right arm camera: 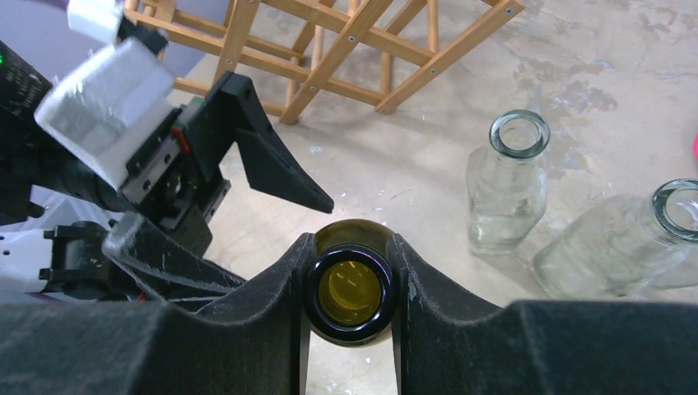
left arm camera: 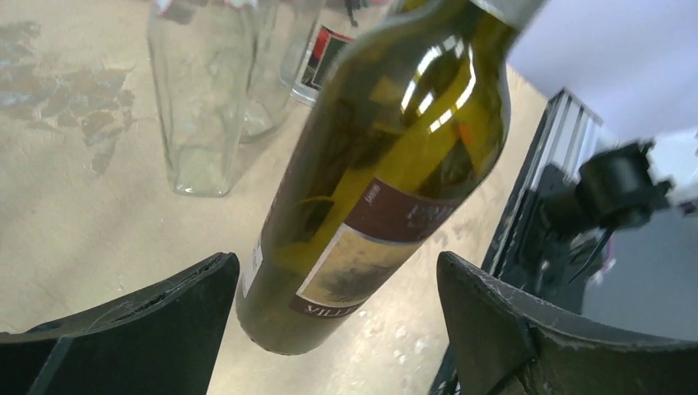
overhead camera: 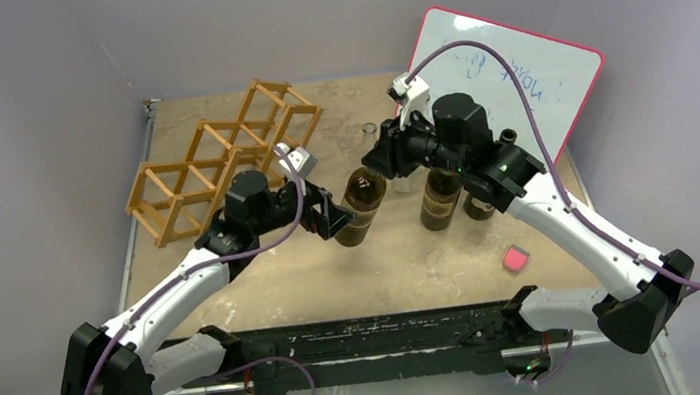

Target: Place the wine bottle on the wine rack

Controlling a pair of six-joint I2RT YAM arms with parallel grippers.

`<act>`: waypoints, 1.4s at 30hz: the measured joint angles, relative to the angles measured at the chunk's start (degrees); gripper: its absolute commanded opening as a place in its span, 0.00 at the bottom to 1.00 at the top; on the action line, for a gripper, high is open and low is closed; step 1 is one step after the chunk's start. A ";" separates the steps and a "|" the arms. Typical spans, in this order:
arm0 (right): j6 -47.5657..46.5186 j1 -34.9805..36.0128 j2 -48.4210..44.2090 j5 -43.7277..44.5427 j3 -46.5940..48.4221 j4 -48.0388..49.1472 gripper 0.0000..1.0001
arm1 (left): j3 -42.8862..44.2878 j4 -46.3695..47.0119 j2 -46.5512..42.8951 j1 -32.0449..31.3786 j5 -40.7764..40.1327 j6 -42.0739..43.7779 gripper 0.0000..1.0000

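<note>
The wine bottle [overhead camera: 363, 204] is dark olive glass with a maroon-and-cream label [left arm camera: 362, 247]. It leans, and its base looks just off the table. My right gripper [right arm camera: 349, 290] is shut on its neck just below the open mouth [right arm camera: 350, 290]. My left gripper [left arm camera: 336, 267] is open, with one finger on each side of the bottle's lower body [left arm camera: 288, 304]; the right one stands clearly apart from it. The wine rack [overhead camera: 220, 158], a light wooden lattice, lies at the back left, apart from both grippers. It also shows in the right wrist view as slats [right arm camera: 329, 45].
Two other bottles [overhead camera: 440, 197] [overhead camera: 478, 204] stand just right of the held one; in the wrist views others show as clear glass [right arm camera: 506, 185] [right arm camera: 617, 247] [left arm camera: 197, 99]. A whiteboard [overhead camera: 513, 77] leans at the back right. A small pink block [overhead camera: 514, 259] lies front right.
</note>
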 measured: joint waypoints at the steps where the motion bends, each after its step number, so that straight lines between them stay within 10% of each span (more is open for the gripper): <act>1: 0.31 0.00 0.00 -0.33 0.02 0.13 0.00 | -0.66 0.48 -0.24 -0.20 0.92 2.36 0.91; 10: 1.79 0.00 -0.11 -4.31 1.77 0.79 0.00 | -1.75 -0.61 0.17 -1.90 3.74 18.56 0.91; 24: 3.69 0.00 -0.42 -10.86 1.77 4.55 0.00 | -0.83 5.92 3.10 -1.88 9.07 20.00 0.92; 29: 4.09 0.00 -0.57 -11.91 1.73 5.88 0.00 | -2.67 11.26 2.19 -1.88 8.81 18.73 0.73; 33: 4.04 0.00 -1.27 -11.98 1.20 6.64 0.00 | -3.61 12.50 1.22 -2.21 8.13 19.45 0.28; 35: 4.02 0.02 -1.55 -12.13 1.16 6.58 0.11 | -3.76 11.91 0.44 -2.27 8.04 20.20 0.02; 42: 4.02 0.13 -2.29 -13.57 1.95 5.60 0.68 | 0.28 0.09 -1.60 -2.21 6.60 32.92 0.00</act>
